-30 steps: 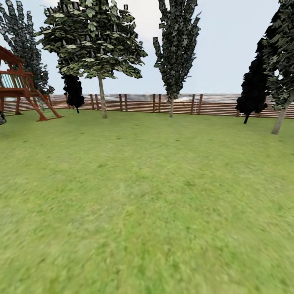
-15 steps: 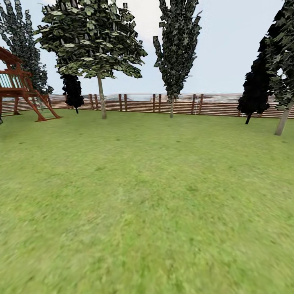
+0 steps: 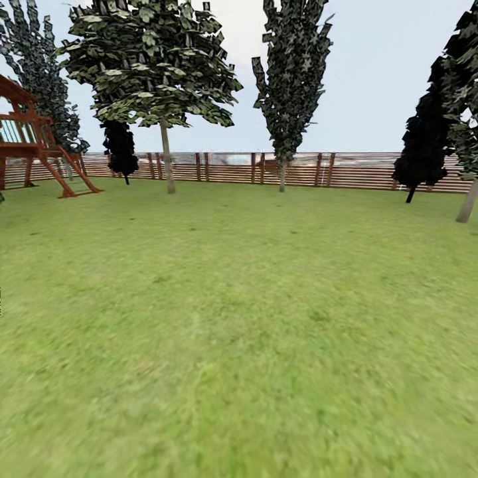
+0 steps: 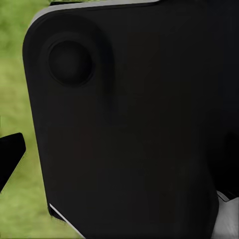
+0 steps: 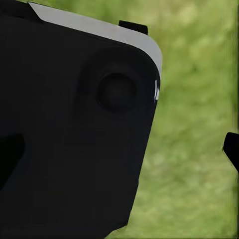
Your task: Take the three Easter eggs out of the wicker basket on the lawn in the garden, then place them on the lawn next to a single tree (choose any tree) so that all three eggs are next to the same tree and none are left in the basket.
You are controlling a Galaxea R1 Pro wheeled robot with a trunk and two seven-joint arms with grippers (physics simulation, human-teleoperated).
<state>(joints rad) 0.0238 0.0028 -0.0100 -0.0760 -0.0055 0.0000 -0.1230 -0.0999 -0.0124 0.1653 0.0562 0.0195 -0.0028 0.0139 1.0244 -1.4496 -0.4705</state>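
Your tools show at the frame edges beside dark robot panels in both wrist views; their opening cannot be told. Ahead, bare lawn (image 3: 239, 332); the tree (image 3: 166, 159) stands at 11 o'clock by the fence (image 3: 358, 171).

A red-brown wooden play frame (image 3: 36, 143) stands near dark cone-shaped trees (image 3: 292, 79).

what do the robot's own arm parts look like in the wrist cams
Both wrist views show a big matte black housing panel with rounded corners, a round raised boss and a thin pale grey edge. A black fingertip pokes in at the frame edge, over blurry green grass.
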